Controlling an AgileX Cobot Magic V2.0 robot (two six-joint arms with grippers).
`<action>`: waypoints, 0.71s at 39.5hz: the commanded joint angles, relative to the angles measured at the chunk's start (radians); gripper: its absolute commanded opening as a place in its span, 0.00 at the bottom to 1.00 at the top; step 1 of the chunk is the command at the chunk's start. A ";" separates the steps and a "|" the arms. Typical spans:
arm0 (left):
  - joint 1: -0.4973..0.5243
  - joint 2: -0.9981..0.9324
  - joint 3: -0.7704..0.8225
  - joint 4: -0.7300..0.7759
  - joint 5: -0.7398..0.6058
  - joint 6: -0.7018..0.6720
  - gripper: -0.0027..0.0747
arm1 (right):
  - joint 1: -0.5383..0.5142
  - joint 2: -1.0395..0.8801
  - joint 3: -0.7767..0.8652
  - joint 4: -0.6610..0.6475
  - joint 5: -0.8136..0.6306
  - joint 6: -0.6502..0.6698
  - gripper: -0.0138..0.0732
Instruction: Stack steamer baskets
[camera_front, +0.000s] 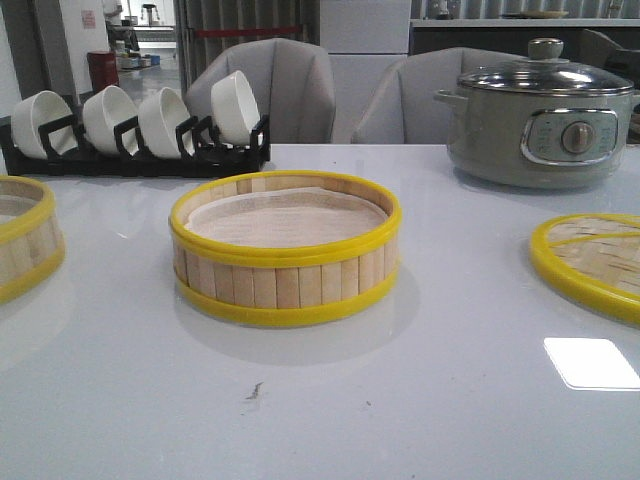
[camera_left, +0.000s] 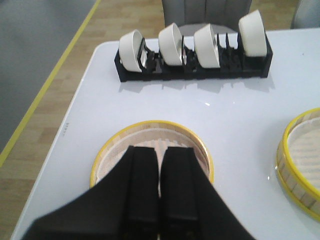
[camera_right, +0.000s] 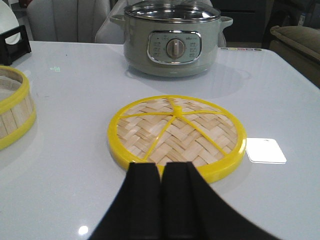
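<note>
Two steamer baskets stand apart on the white table. One steamer basket (camera_front: 285, 252) is at the table's middle, with its pale liner showing; its edge also shows in the left wrist view (camera_left: 300, 165). The other steamer basket (camera_front: 22, 238) is cut off by the left edge. My left gripper (camera_left: 161, 150) hangs above this left basket (camera_left: 120, 150), shut with nothing between its fingers. My right gripper (camera_right: 161, 166) is shut and empty, just short of the flat woven lid (camera_right: 177, 129). Neither gripper shows in the front view.
A black rack (camera_front: 140, 150) with several white bowls stands at the back left. A grey glass-lidded electric pot (camera_front: 540, 120) sits at the back right. The woven lid (camera_front: 590, 262) lies at the right, with a white reflection (camera_front: 592, 362) in front of it.
</note>
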 joint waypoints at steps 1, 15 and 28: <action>0.001 0.018 -0.043 -0.009 -0.035 0.005 0.16 | -0.005 -0.021 -0.015 0.000 -0.082 0.000 0.22; 0.001 0.020 -0.043 -0.014 -0.025 0.010 0.16 | -0.005 -0.021 -0.015 0.000 -0.082 0.000 0.22; 0.001 0.020 -0.033 0.000 -0.032 0.010 0.16 | -0.005 -0.021 -0.015 0.000 -0.082 0.000 0.22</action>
